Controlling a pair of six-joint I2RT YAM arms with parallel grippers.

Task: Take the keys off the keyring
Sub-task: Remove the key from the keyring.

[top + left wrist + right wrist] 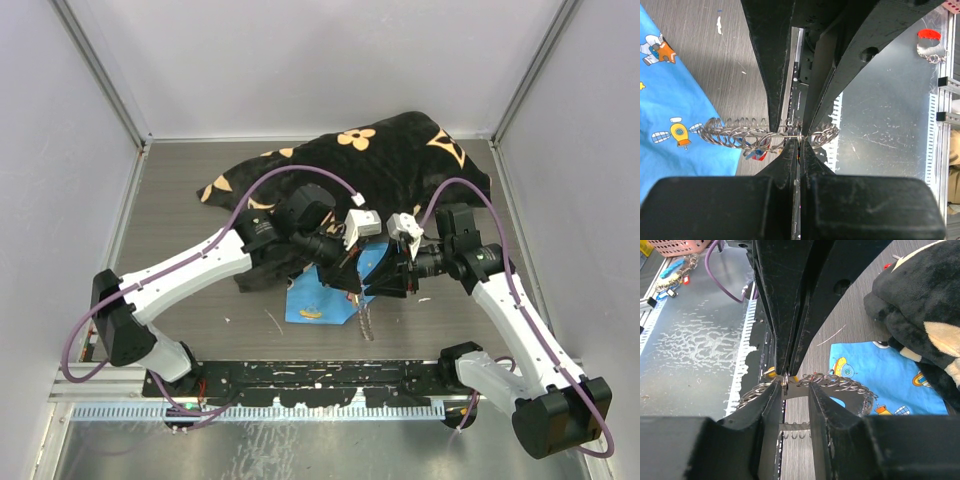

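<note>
The two arms rise from their bases at 8 and 4 o'clock in the overhead view and lean inward, so their wrists meet near the middle of the grey wood-grain table (190, 210).

The left gripper (798, 140) is clenched. Its black fingertips are pressed together on a thin strand of the keyring (735, 132), a large silvery loop of finely coiled, chain-like metal. In the left wrist view most of the loop runs out toward 9 o'clock from the pinch, and a shorter arc shows toward 3 o'clock. The loop is held up off the table.

The keys (757, 154) hang from the loop at about 8 o'clock from the pinch. They show only as a small cluster of red and blue plastic heads, and their metal blades are too small to make out.

The right gripper (795, 388) faces the left one with its jaws partly parted and a clear gap between them. They straddle the same stretch of loop right at the left fingertips. I cannot tell whether its pads touch the metal.

Just below the grippers, toward 7 o'clock, lies a bright blue cartoon-printed cloth (310, 305). Farther back, at 12 o'clock, is a heaped black plush blanket with tan flower shapes (390, 160).
</note>
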